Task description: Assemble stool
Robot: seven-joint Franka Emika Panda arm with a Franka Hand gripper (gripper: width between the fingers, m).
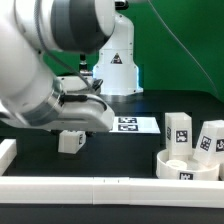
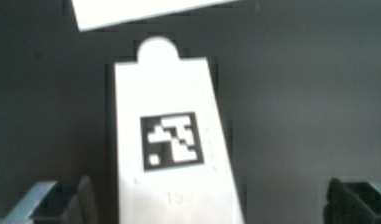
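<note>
Fingertips of the end effector [image 2: 201, 205], spread apart and cropped, flank a leg [image 2: 173, 140] without touching.

Black table [image 1: 110, 155] — leg [image 1: 70, 141], marker board [image 1: 135, 124], seat [image 1: 185, 166].

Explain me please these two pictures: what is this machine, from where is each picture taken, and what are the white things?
The machine is a robot arm with a two-finger gripper. One picture comes from a camera beside the table, the other from a camera on the arm's wrist, looking down between the fingers. The white pieces with black-and-white tags are stool parts: the round seat with two legs standing in it, and one leg lying under the open gripper, not held. The flat tagged sheet is the marker board.
</note>
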